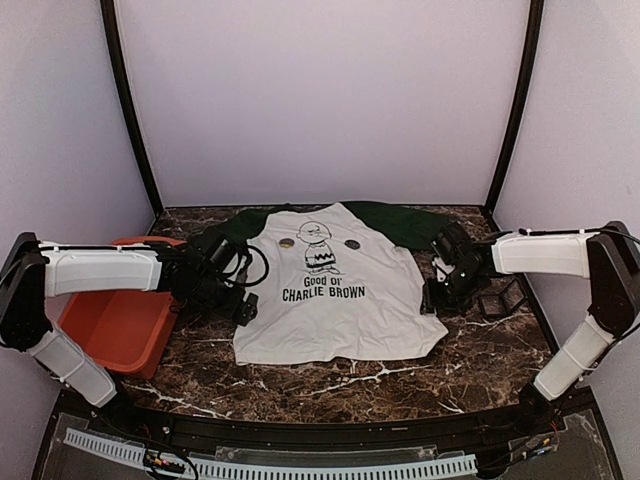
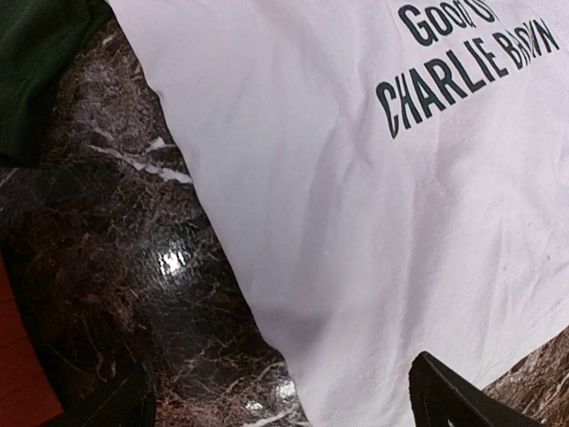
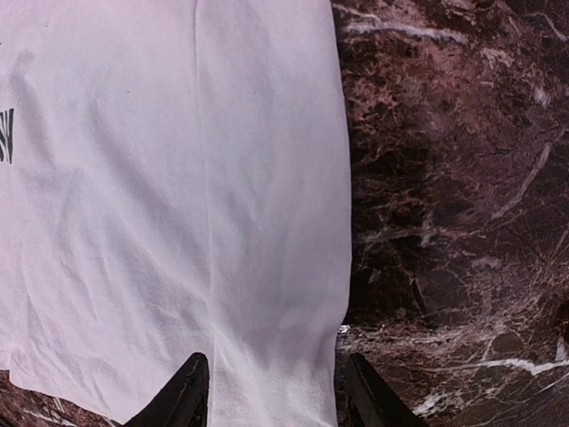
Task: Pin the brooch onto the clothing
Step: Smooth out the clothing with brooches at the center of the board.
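Shirt: a white T-shirt with dark green sleeves and a black cartoon boy print (image 1: pixel 330 290) lay flat, face up, mid-way across a brown marble tabletop (image 1: pixel 480 350).
Discs: a small round gold-toned disc (image 1: pixel 287 243) and a small round dark disc (image 1: pixel 352 243) sat on the chest, one on each side of the boy's head. Only the top view showed them.
Left arm: extended low from the left. The left gripper (image 1: pixel 243 300) was at the shirt's left edge, its jaws wide apart and holding nothing.
Right arm: extended low from the right. The right gripper (image 3: pixel 276 396) was over the shirt's right edge, its fingers (image 3: pixel 188 391) partly apart and gripping nothing.
Bin: an orange-red plastic tub (image 1: pixel 110 335) sat at the far left, partly under the left arm.
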Motion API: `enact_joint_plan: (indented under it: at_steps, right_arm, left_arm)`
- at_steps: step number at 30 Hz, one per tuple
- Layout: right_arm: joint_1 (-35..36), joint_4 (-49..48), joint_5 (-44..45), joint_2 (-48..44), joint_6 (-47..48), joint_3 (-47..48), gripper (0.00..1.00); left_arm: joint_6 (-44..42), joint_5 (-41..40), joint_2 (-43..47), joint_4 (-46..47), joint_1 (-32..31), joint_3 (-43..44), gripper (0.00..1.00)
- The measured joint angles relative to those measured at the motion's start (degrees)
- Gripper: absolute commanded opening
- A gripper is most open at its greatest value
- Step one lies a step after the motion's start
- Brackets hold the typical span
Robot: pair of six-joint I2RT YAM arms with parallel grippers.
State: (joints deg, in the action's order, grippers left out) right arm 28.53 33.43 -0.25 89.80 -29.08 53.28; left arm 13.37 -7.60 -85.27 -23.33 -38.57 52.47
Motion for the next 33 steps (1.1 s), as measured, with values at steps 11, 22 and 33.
enact_joint_plan:
  at_steps: [11,22,33]
  right_arm:
    - [0.0,2.03,-3.85,0.02,-1.7,-0.48,0.5]
    - [0.0,2.8,-7.1,1.14,-2.01,-3.5,0.29]
    - [0.0,7.26,-9.81,-1.07,-1.97,-4.22,0.0]
  left_arm:
    - [-0.26,12.87,-2.69,-3.67,-0.31,-0.44,0.98]
    - [-1.18,23.69,-7.5,-6.12,-0.28,-1.36,0.38]
    - [-0.7,28.22,-7.45,-9.77,-0.31,-2.8,0.01]
